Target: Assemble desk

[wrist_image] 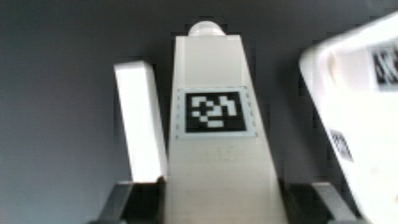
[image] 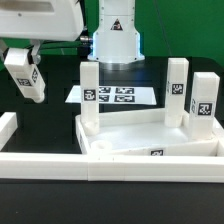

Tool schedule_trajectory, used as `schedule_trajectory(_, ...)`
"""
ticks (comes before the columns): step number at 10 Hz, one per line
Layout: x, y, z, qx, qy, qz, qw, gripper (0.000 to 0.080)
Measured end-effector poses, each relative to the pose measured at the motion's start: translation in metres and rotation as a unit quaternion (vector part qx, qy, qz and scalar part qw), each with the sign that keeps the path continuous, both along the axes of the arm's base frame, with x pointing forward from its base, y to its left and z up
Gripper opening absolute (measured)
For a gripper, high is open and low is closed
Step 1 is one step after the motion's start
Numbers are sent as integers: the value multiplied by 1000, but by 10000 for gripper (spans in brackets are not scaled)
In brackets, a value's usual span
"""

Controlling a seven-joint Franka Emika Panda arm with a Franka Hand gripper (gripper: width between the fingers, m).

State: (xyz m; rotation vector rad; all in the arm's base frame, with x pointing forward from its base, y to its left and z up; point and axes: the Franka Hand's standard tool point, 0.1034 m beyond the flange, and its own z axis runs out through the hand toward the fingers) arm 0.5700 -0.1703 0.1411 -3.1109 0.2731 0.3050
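above table, gripper (image: 27, 88) tilted, clasping leg (wrist_image: 217, 120).

A dark, almost black table (image: 40, 135) carries the marker board (image: 112, 96) near its far edge, low white border walls (image: 45, 162) along its near edge, under even light.

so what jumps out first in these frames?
Three tagged white legs already stand upright on the desk top, which sits front and center inside the low white border wall. At the exterior view's upper left, the gripper hangs over the black table holding a fourth leg, gripped between its fingers in the wrist view.
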Motion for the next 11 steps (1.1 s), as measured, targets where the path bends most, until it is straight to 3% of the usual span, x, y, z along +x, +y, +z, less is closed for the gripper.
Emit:
schedule_trajectory(2, -2, -6, -5, -17, -57, 5, 998, 288)
schedule_trajectory(4, 6, -10, -4, -45, -136, 8, 990, 288)
schedule_trajectory(5, 8, 4, 1, -37, -149, -4, 988, 288)
schedule_trajectory(7, 38, 46, 15, -29, -169, -4, 985, 288)
schedule_trajectory(8, 51, 57, 16, -34, -188, 17, 981, 288)
schedule_trajectory(11, 48, 55, 14, -33, -185, 14, 982, 288)
